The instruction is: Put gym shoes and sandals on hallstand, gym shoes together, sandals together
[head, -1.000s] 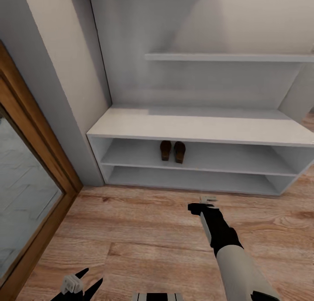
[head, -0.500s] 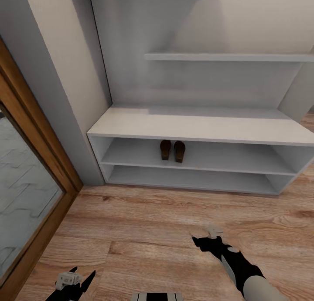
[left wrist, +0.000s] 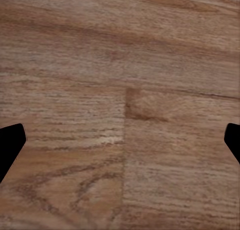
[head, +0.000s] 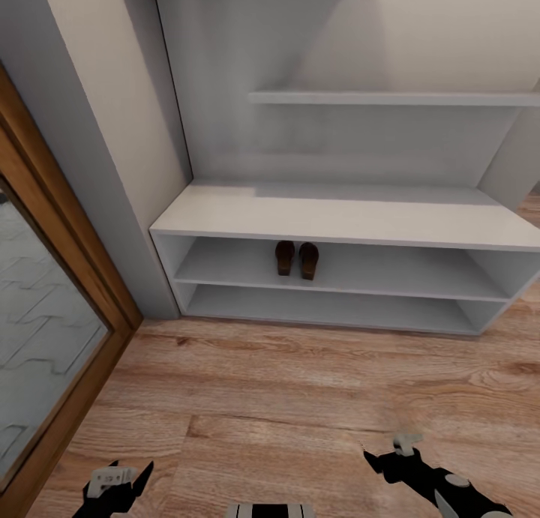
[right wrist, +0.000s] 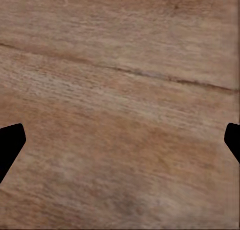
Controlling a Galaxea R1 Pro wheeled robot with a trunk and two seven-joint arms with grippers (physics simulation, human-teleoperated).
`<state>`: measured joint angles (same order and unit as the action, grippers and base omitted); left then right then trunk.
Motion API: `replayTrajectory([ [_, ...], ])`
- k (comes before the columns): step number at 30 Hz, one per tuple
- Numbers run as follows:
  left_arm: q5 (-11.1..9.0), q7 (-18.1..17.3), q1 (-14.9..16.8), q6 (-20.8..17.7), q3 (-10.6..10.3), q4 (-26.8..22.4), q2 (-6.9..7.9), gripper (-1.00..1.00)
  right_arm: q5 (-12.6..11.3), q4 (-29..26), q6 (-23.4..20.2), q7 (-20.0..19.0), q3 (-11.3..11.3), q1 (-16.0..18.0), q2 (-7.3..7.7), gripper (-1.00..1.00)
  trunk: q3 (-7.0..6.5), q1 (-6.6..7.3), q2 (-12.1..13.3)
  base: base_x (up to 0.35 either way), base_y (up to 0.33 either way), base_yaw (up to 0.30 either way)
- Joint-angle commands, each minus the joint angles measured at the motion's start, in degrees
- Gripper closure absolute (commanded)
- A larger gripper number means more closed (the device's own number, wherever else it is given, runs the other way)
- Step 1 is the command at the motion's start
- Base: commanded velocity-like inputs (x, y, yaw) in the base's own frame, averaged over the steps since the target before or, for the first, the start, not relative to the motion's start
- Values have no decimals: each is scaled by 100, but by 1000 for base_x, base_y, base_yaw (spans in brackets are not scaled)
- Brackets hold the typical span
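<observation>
The light-grey hallstand (head: 345,222) stands against the far wall in the head view. Two dark-brown sandals (head: 297,259) lie side by side on its upper open shelf, left of middle. The gym shoes are out of view. My left gripper (head: 124,479) hangs low at the picture's bottom left, open over the wood-plank corridor floor (head: 285,398). My right gripper (head: 390,458) sits at the bottom right, open and empty too. Both wrist views look straight at bare planks (left wrist: 125,105) (right wrist: 120,100) with dark fingertips (left wrist: 9,145) (right wrist: 10,142) spread wide at the edges.
A wood-framed glass door (head: 45,323) runs along the left. A floating shelf (head: 390,98) hangs above the bench top. The lower shelf (head: 330,308) of the rack holds nothing. Open floor lies between me and the rack.
My right arm has drawn back from near the rack toward the bottom right corner. The left gripper has shifted slightly left and up in the picture. The sandals have stayed put.
</observation>
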<state>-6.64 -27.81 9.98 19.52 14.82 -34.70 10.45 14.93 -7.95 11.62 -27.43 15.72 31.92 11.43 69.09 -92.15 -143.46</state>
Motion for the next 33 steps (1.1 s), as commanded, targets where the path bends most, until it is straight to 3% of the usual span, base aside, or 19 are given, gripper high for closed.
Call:
replayTrajectory([
  [1,-55,-44,4,-11,13,7,-1,-100,53,17,56,-22,55,-31,13,-100,4,1,-2,0,0,0],
  [6,-55,-12,4,-10,13,7,0,-100,47,52,143,-25,66,-144,56,-100,4,1,-2,0,0,0],
  [14,-64,2,4,-16,-1,7,-6,-100,24,67,173,-26,96,-193,178,-100,-173,22,9,0,0,-43],
  [19,-58,3,4,-18,-5,9,-15,-100,-264,73,174,-26,322,-218,346,-100,-284,35,16,0,0,-239],
  [25,-54,8,4,-18,3,15,-17,-100,-363,74,174,-26,411,-292,531,-100,-413,70,63,0,0,-262],
  [33,-55,12,4,-18,4,16,-17,-100,-375,74,174,-26,424,-316,559,-100,-538,224,344,0,0,-267],
])
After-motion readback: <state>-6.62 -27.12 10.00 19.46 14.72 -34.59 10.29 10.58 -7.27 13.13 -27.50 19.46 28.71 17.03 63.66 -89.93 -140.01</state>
